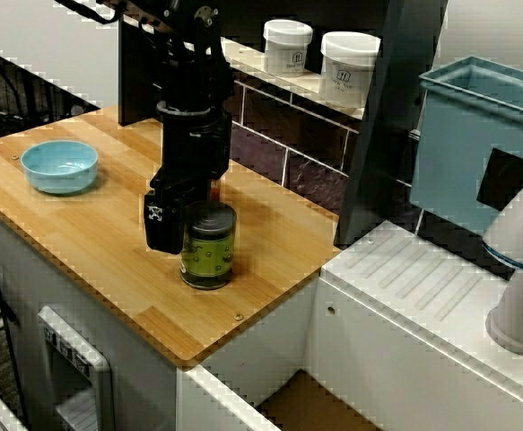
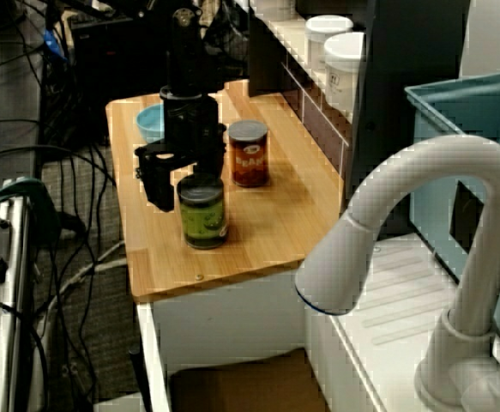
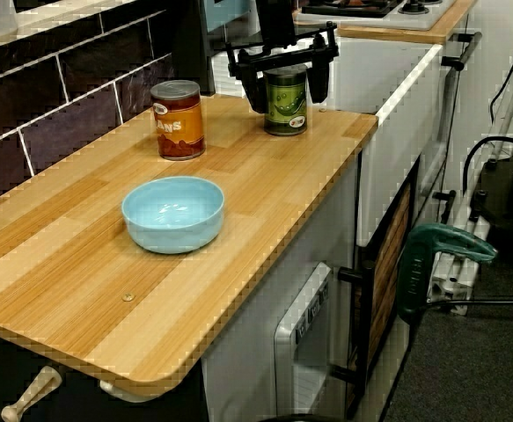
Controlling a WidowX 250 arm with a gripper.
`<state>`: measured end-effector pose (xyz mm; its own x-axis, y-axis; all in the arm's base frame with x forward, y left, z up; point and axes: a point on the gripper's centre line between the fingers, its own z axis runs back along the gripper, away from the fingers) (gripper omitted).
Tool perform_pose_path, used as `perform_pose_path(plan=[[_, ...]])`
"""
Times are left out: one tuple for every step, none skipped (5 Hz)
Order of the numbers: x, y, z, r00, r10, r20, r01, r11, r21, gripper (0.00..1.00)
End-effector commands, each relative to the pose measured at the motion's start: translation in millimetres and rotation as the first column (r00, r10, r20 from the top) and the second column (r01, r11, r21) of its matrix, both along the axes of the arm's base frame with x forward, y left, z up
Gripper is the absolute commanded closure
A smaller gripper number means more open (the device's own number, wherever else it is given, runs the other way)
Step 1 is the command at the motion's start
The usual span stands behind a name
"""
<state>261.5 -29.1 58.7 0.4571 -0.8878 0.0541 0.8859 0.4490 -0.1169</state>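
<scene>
Wooden counter (image 3: 80, 290) corner sits nearest in the view along the counter. Next back, a blue bowl (image 3: 172, 214), empty, stands well apart from everything else. Further on, close to the tiled wall, is a brown can (image 3: 178, 119), upright.

Beyond that, toward the sink end of the counter, a green can (image 3: 286, 119) stands upright with its lid on. The gripper (image 3: 289, 101) hangs straight down over it, jaws spread and straddling the upper half. A gap shows between each of the fingers (image 3: 256, 88) and the can wall, so nothing is clamped. The view from above agrees: one finger sits just beside the label and the other is hidden behind the can.

Handling, as a judgement: the can is rigid metal that will not give under squeeze. The label looks smooth and somewhat slick. It is probably weighty if full, though the contents cannot be told. The best hold looks to be across the round wall at mid-height, below the rim.

Obstacles: the brown can is near on the wall side but not touching. The counter edge lies close on the sink side.

Farthest back are the white sink (image 3: 397, 132), a faucet (image 2: 421, 197), a teal bin (image 1: 476, 144) and two white tubs (image 1: 349, 67) on a shelf.
</scene>
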Motion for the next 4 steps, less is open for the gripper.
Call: perform_pose_path(plan=[[1.0,15,33.8,0.998,0.022,0.055,-0.021,0.999,-0.032,0.0],[-0.6,24,45.5,0.997,0.029,0.066,-0.026,0.999,-0.045,0.0],[5.4,35,53.4,0.997,0.023,0.076,-0.019,0.998,-0.055,0.0],[16.4,34,53.5,0.995,-0.028,0.094,0.032,0.998,-0.047,0.0]])
